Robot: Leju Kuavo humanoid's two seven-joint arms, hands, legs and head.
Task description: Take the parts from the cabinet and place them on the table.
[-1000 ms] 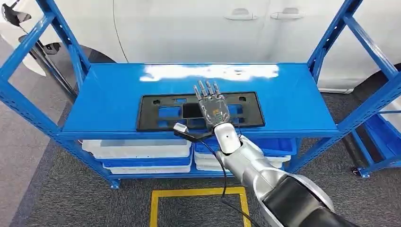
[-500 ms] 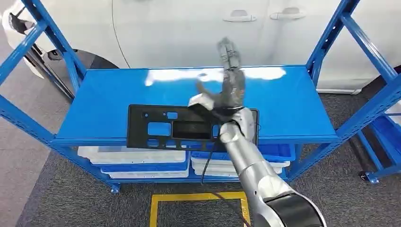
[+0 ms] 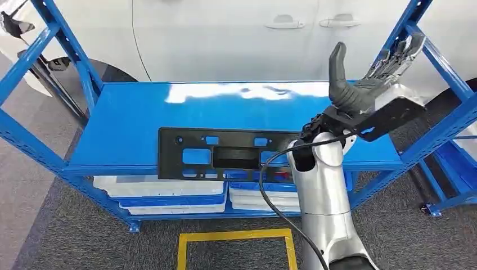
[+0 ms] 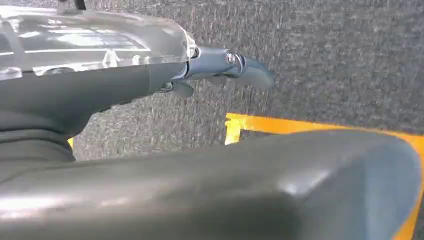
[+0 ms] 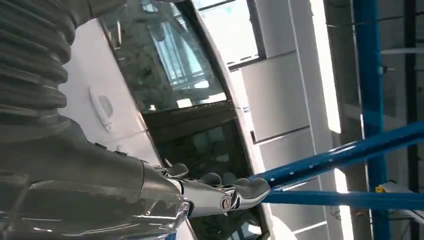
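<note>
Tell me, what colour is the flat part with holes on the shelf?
The part is black, clearest in the head view.

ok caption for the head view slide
Right hand raised open above the blue shelf; black part overhanging its front edge.

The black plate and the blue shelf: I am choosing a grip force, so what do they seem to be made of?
The black plate looks like moulded plastic: matt, thin, with cut-out windows and small holes. The blue shelf looks like painted sheet metal: glossy, it mirrors bright light, and its posts are punched with holes. Both are judged by look alone.
</note>
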